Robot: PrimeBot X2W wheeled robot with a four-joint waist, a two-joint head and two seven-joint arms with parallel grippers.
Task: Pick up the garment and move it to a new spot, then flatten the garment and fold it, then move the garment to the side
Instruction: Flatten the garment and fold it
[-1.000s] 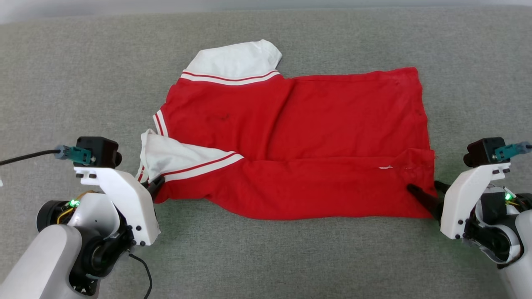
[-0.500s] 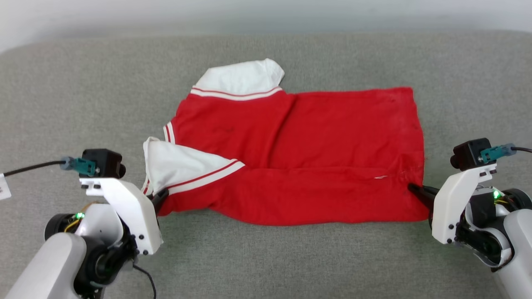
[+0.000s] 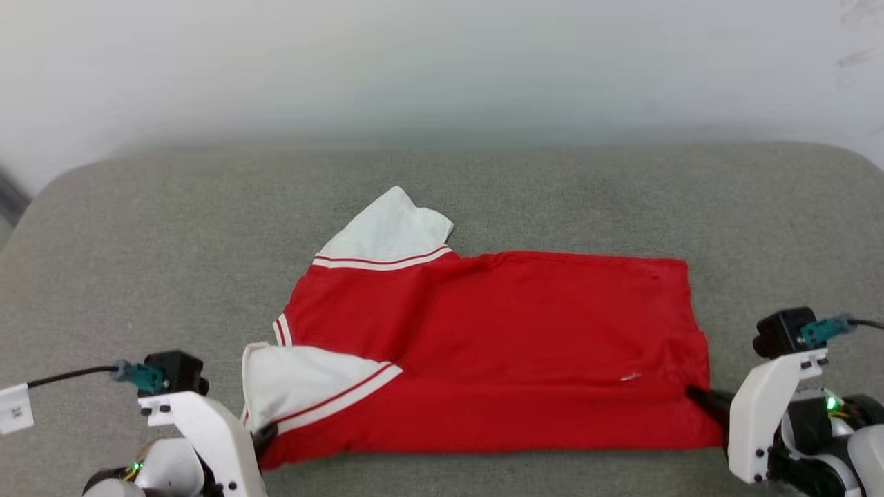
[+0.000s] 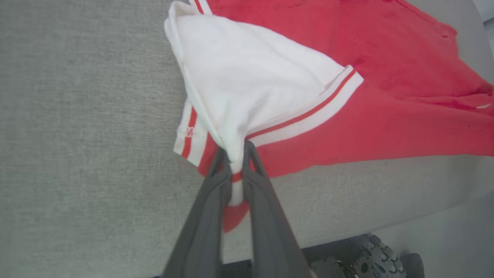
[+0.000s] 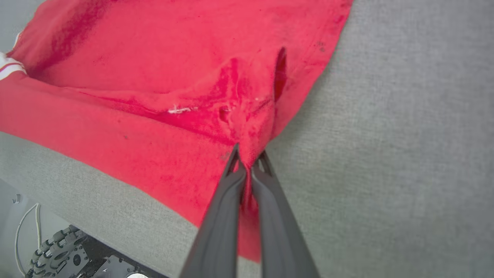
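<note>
As left hand (image 4: 234,156) and right hand (image 5: 249,156) clamp garment (image 3: 525,345), cushion (image 3: 138,241) beneath

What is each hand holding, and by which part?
Both grip the garment: left hand pinches the near white sleeve, right hand the near hem corner.

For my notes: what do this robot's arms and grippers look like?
The left gripper and right gripper each have two long dark grey fingers. Each wrist carries a white angular bracket topped by a black camera block with a teal plug and black cable; the left cable bears a white tag.
</note>
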